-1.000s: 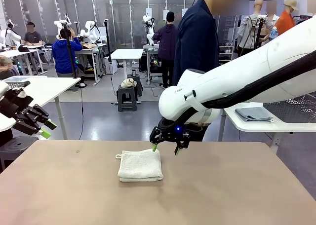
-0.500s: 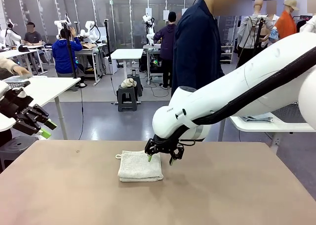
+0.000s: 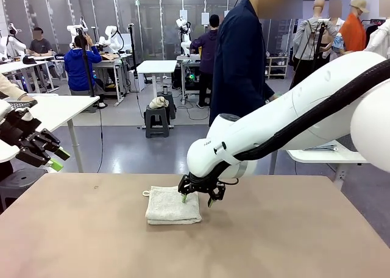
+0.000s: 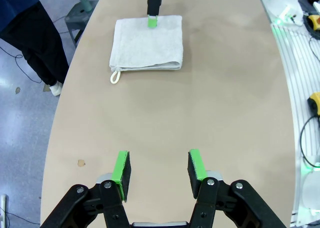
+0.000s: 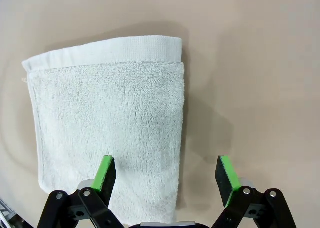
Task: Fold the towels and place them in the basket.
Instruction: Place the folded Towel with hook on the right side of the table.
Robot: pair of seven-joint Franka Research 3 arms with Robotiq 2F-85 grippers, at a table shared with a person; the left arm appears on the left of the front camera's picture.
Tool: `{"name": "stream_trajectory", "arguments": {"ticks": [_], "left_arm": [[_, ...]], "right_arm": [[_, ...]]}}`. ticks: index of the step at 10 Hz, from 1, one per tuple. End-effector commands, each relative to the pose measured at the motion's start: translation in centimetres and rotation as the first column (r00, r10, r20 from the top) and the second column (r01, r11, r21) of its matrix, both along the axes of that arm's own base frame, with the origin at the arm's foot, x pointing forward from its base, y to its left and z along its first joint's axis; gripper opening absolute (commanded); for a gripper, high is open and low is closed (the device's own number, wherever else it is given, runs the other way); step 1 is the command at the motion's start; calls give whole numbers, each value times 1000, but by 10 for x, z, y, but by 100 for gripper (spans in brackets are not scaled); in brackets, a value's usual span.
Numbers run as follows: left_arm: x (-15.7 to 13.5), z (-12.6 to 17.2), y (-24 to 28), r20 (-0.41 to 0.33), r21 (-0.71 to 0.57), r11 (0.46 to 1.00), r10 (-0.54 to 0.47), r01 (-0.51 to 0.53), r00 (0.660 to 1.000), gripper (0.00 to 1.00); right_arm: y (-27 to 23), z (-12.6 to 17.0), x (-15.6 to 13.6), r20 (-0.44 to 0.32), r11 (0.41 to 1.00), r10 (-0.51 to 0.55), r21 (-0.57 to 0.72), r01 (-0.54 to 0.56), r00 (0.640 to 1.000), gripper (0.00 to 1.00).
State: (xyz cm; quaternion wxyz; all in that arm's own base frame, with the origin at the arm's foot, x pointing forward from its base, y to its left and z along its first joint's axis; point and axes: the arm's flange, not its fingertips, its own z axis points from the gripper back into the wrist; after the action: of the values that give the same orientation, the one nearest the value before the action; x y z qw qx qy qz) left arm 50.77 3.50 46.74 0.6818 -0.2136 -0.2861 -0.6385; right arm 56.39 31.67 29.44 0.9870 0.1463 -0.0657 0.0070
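The right jaws stand wide apart with nothing clamped, low over one edge of the cream-white towel [image 5: 110,118]: 1 green pad [image 5: 106,170] sits above the terry just inside that edge, the other pad [image 5: 225,175] over bare desk [image 3: 274,241] just beside it, so the towel's edge runs between the 2. Whether the inner pad touches the cloth cannot be told. The towel lies flat and folded into a neat rectangle, most of it stretching ahead of and to one side of these jaws, its banded hem at the far end from them. The left jaws are also apart, though less widely, and grip nothing; their pads [image 4: 121,173] hover over bare desk, with the towel well ahead of them and its little corner loop [image 4: 115,77] poking out toward them from a near corner. Beyond the right arm [image 3: 292,119], a person [image 3: 241,58] in dark clothes stands at the far side.
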Motion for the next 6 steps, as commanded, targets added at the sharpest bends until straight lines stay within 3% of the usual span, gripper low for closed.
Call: {"name": "stream_trajectory", "arguments": {"ticks": [1,4,5,6], "left_arm": [[-1,2,0,6,2,1000,0,0,1000,60],[-1,2,0,6,2,1000,0,0,1000,60],[-1,2,0,6,2,1000,0,0,1000,60],[-1,2,0,6,2,1000,0,0,1000,60]], "right_arm": [[9,-4,4,20,1000,-28,-8,28,999,100],[11,-7,3,29,1000,-29,9,28,999,100],[10,-7,3,33,999,-31,10,31,999,80],[10,-7,2,34,999,-32,15,31,999,80]]}}
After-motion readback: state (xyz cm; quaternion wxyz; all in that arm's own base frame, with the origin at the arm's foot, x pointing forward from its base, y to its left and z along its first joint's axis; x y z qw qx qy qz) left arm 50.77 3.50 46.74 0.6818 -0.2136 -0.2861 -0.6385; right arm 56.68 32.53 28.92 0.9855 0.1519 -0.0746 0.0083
